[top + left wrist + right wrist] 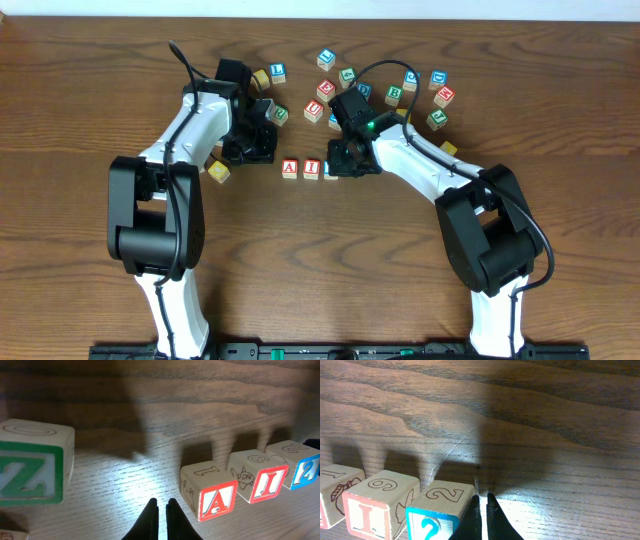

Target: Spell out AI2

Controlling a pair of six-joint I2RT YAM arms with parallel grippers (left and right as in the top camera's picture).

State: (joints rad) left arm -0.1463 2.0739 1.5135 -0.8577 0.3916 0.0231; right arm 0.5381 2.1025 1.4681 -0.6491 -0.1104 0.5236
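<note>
Both arms reach in from the near edge of the table (320, 260) and bend toward the middle. The left gripper (161, 505) points down at bare wood, fingers pressed together, holding nothing. The right gripper (483, 497) is pressed together too, with its tips just beside the 2 block (440, 505). The A block (216, 500), I block (265, 482) and 2 block sit side by side in a row between the grippers. Farther back lie loose blocks (326, 59).

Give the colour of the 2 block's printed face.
Blue frame and blue numeral; the 2 block shows best in left wrist view.
</note>
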